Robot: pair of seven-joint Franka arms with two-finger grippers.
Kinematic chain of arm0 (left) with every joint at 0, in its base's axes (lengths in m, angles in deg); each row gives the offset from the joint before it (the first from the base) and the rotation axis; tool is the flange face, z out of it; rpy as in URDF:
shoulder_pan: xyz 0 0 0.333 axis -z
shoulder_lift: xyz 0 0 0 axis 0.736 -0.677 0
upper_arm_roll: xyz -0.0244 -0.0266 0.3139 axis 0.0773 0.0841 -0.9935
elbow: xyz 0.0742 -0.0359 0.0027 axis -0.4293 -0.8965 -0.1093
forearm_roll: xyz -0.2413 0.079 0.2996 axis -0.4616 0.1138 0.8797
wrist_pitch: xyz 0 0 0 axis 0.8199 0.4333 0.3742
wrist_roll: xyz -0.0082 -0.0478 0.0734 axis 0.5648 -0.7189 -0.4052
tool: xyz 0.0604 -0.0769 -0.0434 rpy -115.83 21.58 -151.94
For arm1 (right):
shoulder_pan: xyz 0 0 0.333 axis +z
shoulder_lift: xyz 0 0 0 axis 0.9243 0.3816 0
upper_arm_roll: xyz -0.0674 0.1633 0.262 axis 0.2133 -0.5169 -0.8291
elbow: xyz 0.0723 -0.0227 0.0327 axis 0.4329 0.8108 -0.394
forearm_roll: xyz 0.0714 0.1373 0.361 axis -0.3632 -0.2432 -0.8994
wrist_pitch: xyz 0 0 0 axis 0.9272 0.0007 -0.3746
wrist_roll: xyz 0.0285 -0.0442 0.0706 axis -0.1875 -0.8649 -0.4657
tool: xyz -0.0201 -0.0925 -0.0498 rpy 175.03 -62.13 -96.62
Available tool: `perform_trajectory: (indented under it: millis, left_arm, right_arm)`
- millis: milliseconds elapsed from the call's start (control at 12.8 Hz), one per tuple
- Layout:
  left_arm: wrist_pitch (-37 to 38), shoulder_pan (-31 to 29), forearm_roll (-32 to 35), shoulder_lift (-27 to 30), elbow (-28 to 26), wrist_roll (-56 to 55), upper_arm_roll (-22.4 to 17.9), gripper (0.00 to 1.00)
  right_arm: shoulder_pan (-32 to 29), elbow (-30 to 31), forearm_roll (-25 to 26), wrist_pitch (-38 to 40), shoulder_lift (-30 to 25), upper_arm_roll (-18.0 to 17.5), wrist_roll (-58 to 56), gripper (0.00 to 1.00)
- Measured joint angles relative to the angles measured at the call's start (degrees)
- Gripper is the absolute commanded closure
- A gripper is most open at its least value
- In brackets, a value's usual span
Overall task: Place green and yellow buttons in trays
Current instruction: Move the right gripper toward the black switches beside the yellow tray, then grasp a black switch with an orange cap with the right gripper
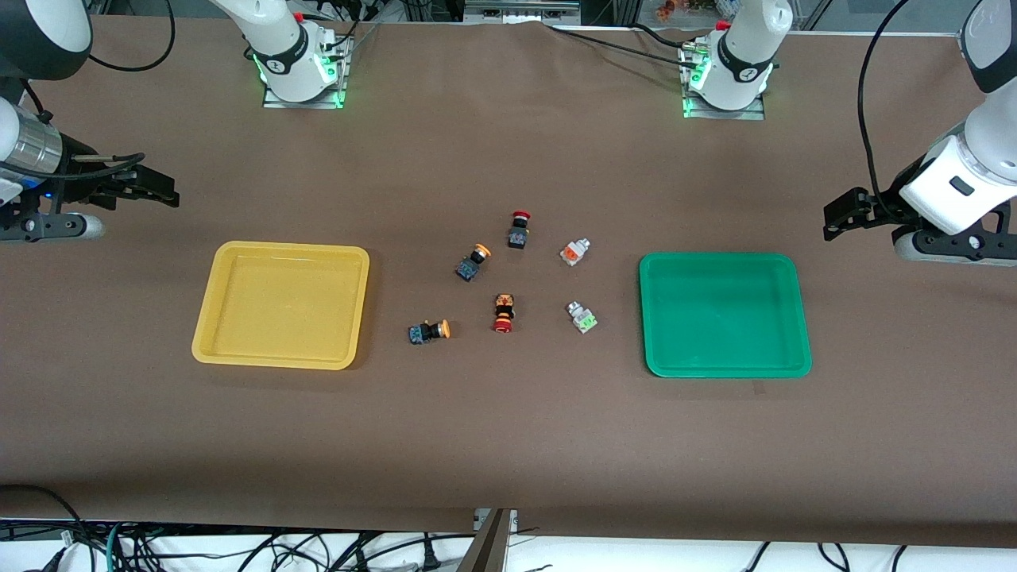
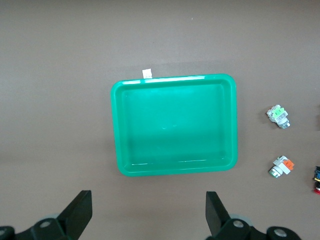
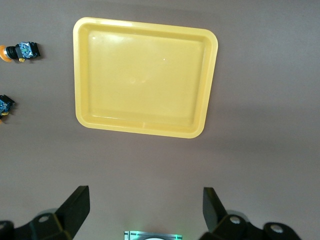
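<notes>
Buttons (image 1: pixel 508 286) clustered between trays, none yet placed. Yellow tray (image 1: pixel 282 305) seen empty below right gripper (image 3: pixel 145 205), jaws wide, nothing held. Green tray (image 2: pixel 174 125) empty below left gripper (image 2: pixel 149 212), also wide, ready for picking.

In the right wrist view, one yellow-capped button (image 3: pixel 6 106) is being cut off by the picture's edge, only part of its dark body showing, well apart from the right gripper (image 3: pixel 145 210). In the left wrist view, a red-capped button (image 2: pixel 316 181) is showing as a sliver at the edge, off to the side of the left gripper (image 2: pixel 149 215).
</notes>
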Motion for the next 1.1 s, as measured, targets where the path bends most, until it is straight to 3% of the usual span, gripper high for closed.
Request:
perform_trajectory:
  millis: [627,1098]
  left_arm:
    - [0.0,0.8,1.4,0.0,0.0,0.0,0.8,0.0]
    - [0.1,0.8,1.5,0.0,0.1,0.0,0.8,0.0]
  right_arm:
    - [1.9,0.4,-0.1,-1.5,2.0,-1.0,4.8,0.0]
    - [16.2,0.4,-0.3,-18.1,17.3,-2.0,40.7,0.0]
